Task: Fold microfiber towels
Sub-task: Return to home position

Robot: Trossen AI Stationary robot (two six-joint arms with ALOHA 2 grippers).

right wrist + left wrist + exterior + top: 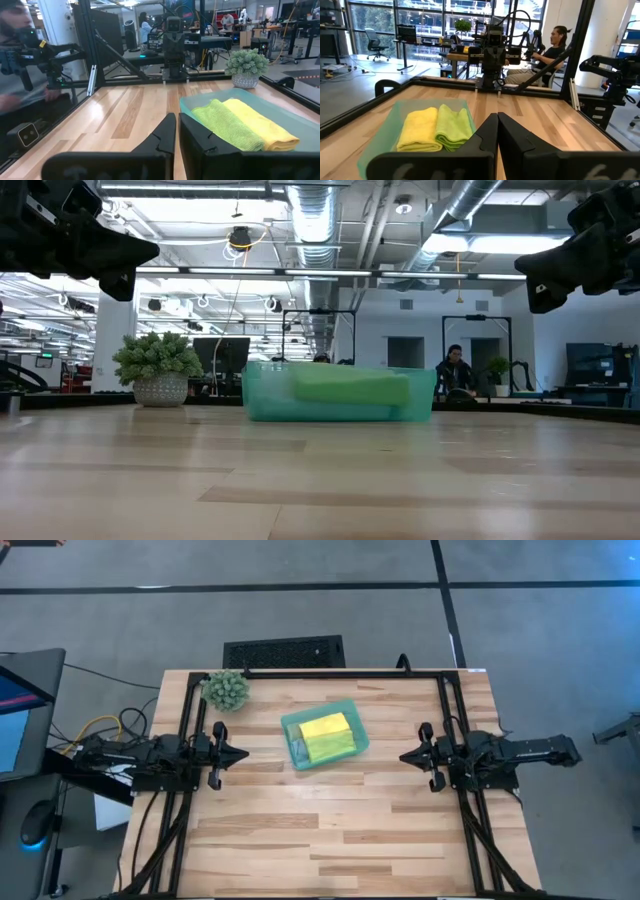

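Dark fingers of the left gripper (497, 116) were pressed together to a blunt point with nothing between them, aimed level across the table (350, 830) from its left edge. Opposite, the right gripper (403, 755) mirrored that pose at the right edge, its own fingers likewise drawn closed and empty, so the two tips faced each other along one line with the width of the table between them. Both arms lay drawn back over the frame rails at the sides, wrists straight, and the low view showed the grippers hanging well above the wood. Between them, a little toward the far side, stood the teal tray (290, 730), set at a slight angle to the table's edges. Inside it lay the yellow towel (325, 726) and the lime green towel (333, 747), each folded into a neat strip, side by side and touching, the yellow one farther from the near edge. At the far left corner sat the plant ball (226, 689), well apart from the tray. Beyond the table a person (555, 47) sat at a desk.
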